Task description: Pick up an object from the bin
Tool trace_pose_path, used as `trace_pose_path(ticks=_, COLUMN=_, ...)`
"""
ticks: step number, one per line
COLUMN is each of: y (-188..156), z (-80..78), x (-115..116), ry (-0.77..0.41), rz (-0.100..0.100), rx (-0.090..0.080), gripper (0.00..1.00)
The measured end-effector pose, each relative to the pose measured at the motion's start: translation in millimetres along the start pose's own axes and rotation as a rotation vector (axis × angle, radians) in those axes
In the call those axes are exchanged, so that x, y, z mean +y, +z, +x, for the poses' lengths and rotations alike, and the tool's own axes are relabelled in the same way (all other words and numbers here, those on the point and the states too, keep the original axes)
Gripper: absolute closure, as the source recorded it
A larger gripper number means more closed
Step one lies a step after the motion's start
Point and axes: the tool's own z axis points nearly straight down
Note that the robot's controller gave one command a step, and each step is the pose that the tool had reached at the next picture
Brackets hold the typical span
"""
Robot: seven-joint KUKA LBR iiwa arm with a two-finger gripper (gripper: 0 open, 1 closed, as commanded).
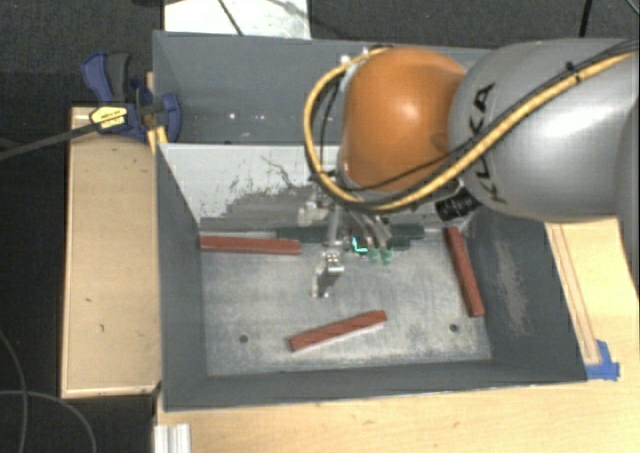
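Observation:
My gripper (325, 283) hangs low over the middle of the bin floor, under the arm's orange cover. A red-brown flat stick (337, 331) lies slanted on the floor just in front of it, apart from it. A second red-brown stick (250, 244) lies level to its left, its right end close to the gripper. A dark stick (407, 234) lies right behind the gripper, partly hidden by it. I see nothing held in the gripper.
A third red-brown stick (465, 271) lies lengthwise near the bin's right wall. The arm and its orange cover hide the back middle of the bin. Bare floor lies at the front left.

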Motion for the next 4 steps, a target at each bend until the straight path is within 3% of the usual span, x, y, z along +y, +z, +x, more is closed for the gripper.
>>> trace_pose_path(ticks=1, y=-4.0, z=-1.8, x=-0.7, ry=0.004, rz=-0.001, rx=-0.008, gripper=0.00)
trace_pose_path(ticks=2, y=29.3, z=20.1, x=-11.9, ry=-0.082, rz=-0.001, rx=-0.012, gripper=0.00)
trace_pose_path(ticks=3, y=89.6, z=43.4, x=-0.7, ry=-0.337, rz=0.000, rx=-0.010, gripper=0.00)
trace_pose_path(ticks=4, y=131.4, z=48.4, x=-55.8, ry=-0.283, rz=0.000, rx=-0.005, gripper=1.00)
